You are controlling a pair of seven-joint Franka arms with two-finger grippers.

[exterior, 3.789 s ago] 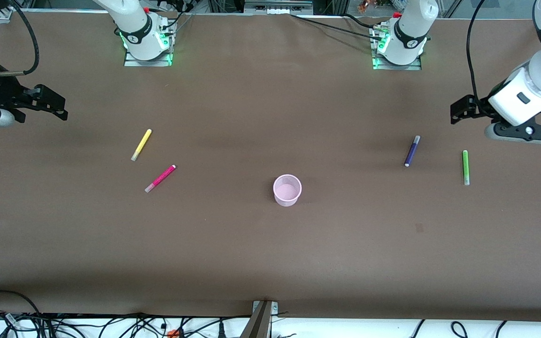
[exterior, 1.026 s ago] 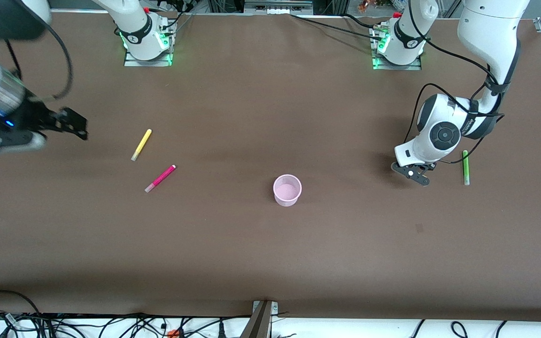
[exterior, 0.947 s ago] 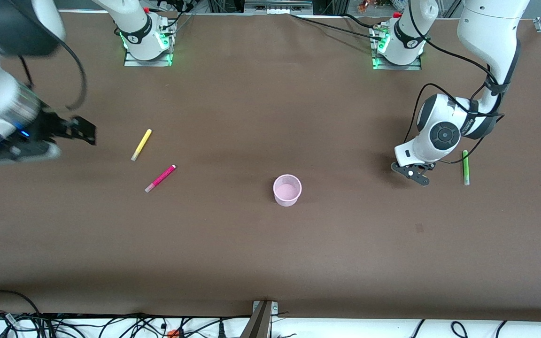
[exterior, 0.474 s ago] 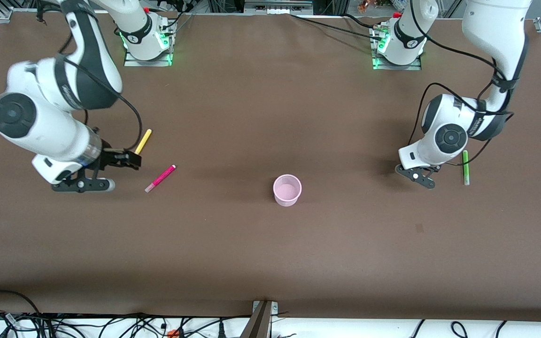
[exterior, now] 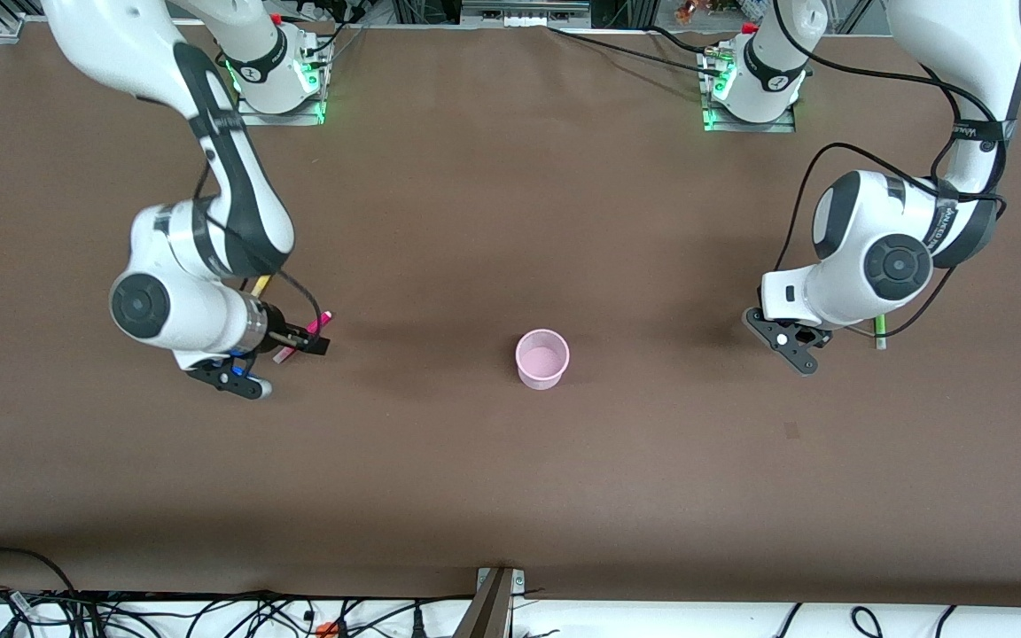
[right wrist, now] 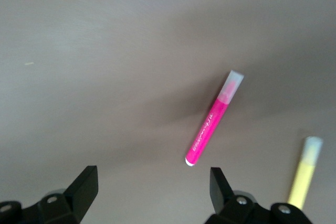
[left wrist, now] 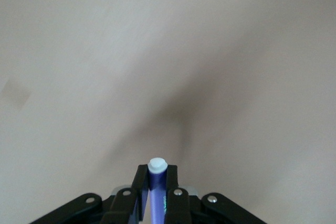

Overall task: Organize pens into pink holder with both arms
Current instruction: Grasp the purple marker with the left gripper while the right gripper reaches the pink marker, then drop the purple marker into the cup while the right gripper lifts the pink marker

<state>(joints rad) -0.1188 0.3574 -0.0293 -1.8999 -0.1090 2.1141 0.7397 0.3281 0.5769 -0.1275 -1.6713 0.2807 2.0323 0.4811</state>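
Note:
My left gripper (left wrist: 157, 170) is shut on the dark purple pen (left wrist: 156, 190), its pale tip sticking out past the fingertips, above bare table. In the front view its fingers and that pen are hidden under the left hand (exterior: 838, 288). My right gripper (exterior: 308, 341) is open just above the magenta pen (exterior: 323, 317); in the right wrist view the pen (right wrist: 209, 127) lies off-centre past the open gripper (right wrist: 153, 182). The yellow pen (exterior: 262, 284) (right wrist: 306, 174) lies beside it, mostly hidden by the right arm. The green pen (exterior: 878, 335) peeks out by the left hand. The pink holder (exterior: 542, 358) stands upright mid-table.
Both arm bases (exterior: 278, 75) (exterior: 750, 84) stand at the table's edge farthest from the front camera. A small dark mark (exterior: 791, 431) is on the brown table, nearer the front camera than the left hand. Cables lie along the near edge (exterior: 209, 611).
My right arm swung in from its end of the table and came down over the magenta pen. My left arm, down at the purple pen, closed on it and rose slightly.

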